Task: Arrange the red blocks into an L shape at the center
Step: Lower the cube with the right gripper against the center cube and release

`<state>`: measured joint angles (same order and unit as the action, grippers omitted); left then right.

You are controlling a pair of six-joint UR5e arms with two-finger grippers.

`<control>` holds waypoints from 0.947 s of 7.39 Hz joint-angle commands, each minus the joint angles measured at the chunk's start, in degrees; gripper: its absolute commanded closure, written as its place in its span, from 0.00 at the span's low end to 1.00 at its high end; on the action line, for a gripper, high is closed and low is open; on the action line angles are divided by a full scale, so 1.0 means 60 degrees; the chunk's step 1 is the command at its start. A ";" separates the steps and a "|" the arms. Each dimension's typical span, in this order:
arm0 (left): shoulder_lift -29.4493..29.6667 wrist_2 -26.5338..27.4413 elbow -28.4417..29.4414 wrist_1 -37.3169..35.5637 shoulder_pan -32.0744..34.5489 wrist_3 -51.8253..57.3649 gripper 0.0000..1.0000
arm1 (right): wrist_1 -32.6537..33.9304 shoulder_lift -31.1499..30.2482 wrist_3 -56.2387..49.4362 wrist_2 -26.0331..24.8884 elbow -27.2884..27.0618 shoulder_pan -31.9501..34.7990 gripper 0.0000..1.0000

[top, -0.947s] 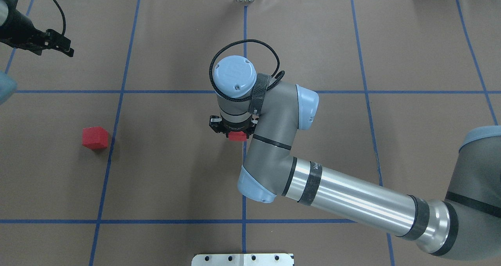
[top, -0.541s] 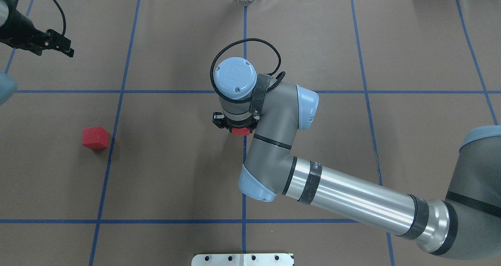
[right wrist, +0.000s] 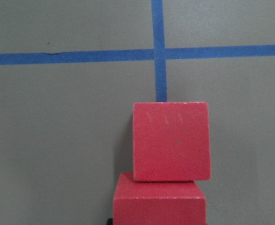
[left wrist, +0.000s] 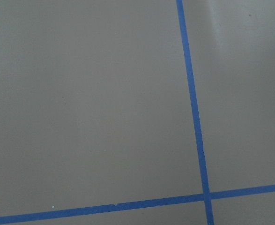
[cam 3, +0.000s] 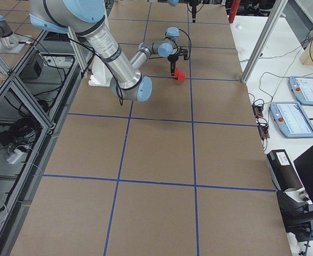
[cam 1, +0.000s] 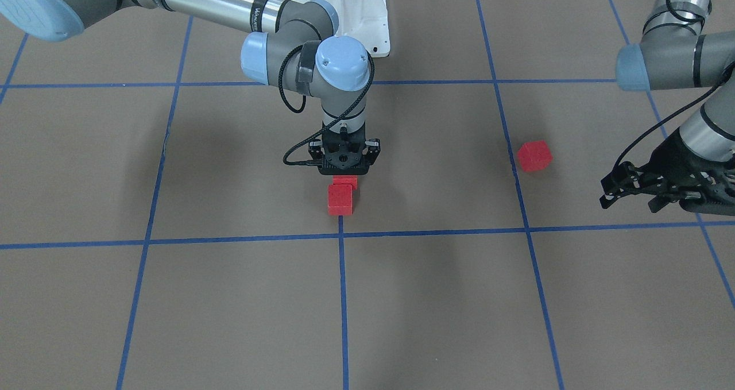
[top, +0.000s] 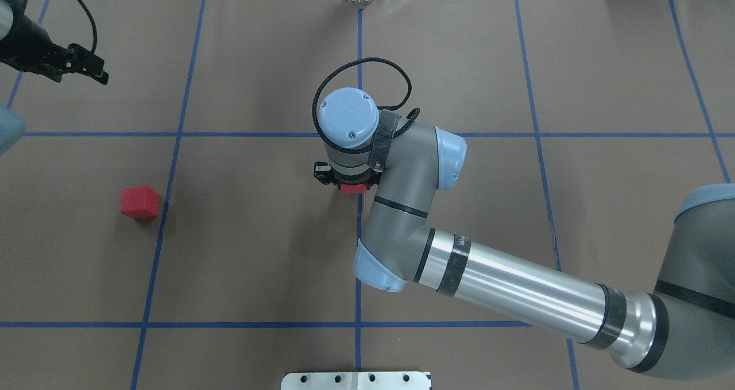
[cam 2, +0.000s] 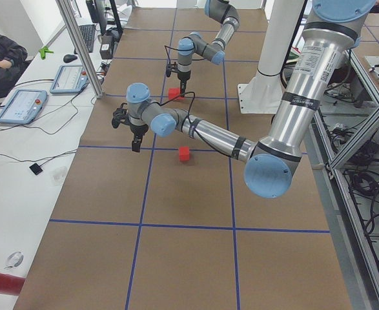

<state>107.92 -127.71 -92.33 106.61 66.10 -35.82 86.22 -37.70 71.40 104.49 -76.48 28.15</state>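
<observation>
Front-facing view | right gripper (cam 1: 344, 176) grasps block (cam 1: 345, 182), just beside second block (cam 1: 340, 199), near center (cam 1: 341, 235) | left gripper (cam 1: 627, 202) released

Nothing legible; the lettering on the right arm band (top: 453, 265) is blurred.

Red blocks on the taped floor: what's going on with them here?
The right arm's hand is down near the middle crossing of tape lines. It grips one red block, held close against a second block that lies on the floor just short of the crossing. The third block lies alone, off to the robot's left. The left hand hangs open beyond it, holding nothing. The L shape is not yet finished.
</observation>
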 commanded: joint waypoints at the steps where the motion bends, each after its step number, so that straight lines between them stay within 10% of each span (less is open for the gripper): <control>1: 0.0001 0.0000 -0.0007 0.0000 0.0000 -0.0007 0.00 | -0.0073 0.0000 -0.0063 -0.0145 0.0032 0.0025 1.00; 7: 0.0001 0.0000 -0.0021 0.0000 0.0000 -0.0051 0.00 | -0.0073 -0.0103 -0.0415 -0.0145 0.0032 0.0069 1.00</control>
<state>107.93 -127.70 -92.45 106.61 66.09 -36.10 85.78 -38.30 69.00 103.62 -76.29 28.48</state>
